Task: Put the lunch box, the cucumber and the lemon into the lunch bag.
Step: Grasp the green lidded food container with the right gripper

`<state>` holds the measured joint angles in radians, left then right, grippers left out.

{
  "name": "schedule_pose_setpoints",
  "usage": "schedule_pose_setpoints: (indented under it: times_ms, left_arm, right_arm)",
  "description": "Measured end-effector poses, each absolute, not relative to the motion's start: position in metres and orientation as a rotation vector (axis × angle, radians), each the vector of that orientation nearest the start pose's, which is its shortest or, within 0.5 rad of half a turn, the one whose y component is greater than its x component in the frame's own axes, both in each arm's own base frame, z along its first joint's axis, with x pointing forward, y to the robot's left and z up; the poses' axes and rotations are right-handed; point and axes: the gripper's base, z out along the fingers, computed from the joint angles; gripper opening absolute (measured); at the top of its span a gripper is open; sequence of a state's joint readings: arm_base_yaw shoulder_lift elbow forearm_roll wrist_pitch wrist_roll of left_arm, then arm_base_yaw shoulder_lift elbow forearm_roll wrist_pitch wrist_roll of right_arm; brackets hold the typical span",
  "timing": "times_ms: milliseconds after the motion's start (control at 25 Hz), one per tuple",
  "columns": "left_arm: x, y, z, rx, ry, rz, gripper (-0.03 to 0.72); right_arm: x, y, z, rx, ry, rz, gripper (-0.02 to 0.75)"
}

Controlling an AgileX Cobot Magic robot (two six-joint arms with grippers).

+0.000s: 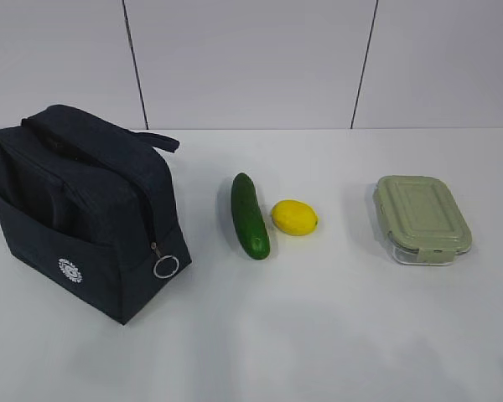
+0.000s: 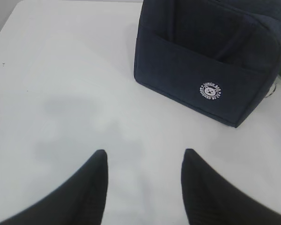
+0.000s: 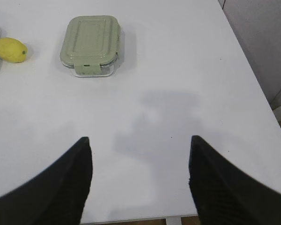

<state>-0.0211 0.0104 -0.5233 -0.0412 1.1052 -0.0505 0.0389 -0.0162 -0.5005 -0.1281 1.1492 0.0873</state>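
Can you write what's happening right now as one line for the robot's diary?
stage: not started | dark navy fabric lunch bag: zipped shut | dark green cucumber, yellow lemon, green-lidded glass lunch box: on table | both grippers: open, empty

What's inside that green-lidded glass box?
Nothing shows through the lunch box's clear glass side. The pale green lid is clipped on and covers the top, so most of the inside is hidden.

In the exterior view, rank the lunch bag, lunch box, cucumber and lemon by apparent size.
1. lunch bag, by far the largest
2. lunch box
3. cucumber, long but narrow
4. lemon, the smallest

All four sit at a similar depth, so the order looks reliable.
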Motion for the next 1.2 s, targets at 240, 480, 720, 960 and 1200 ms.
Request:
schedule_pose_setpoints:
  times_ms: [240, 480, 720, 960, 1200]
  left_arm:
    - [-0.008, -0.003, 0.28, -0.027, 2.076, -0.093, 0.37]
    - [-0.008, -0.003, 0.28, -0.027, 2.076, -0.093, 0.37]
    - [-0.008, -0.003, 0.28, -0.027, 2.076, -0.093, 0.37]
    - [-0.008, -0.003, 0.28, -0.027, 2.076, -0.093, 0.37]
    - [-0.008, -0.003, 0.28, -0.027, 2.076, -0.093, 0.37]
  right_arm:
    - [-0.011, -0.011, 0.271, 0.066, 2.109, -0.084, 0.496]
    - [-0.003, -0.016, 0.289, 0.071, 2.137, -0.16, 0.506]
    - [0.036, -0.015, 0.325, 0.052, 2.22, -0.177, 0.507]
    - [0.084, -0.004, 0.336, -0.039, 2.267, -0.092, 0.507]
    - [0.108, 0.006, 0.342, -0.124, 2.289, -0.052, 0.507]
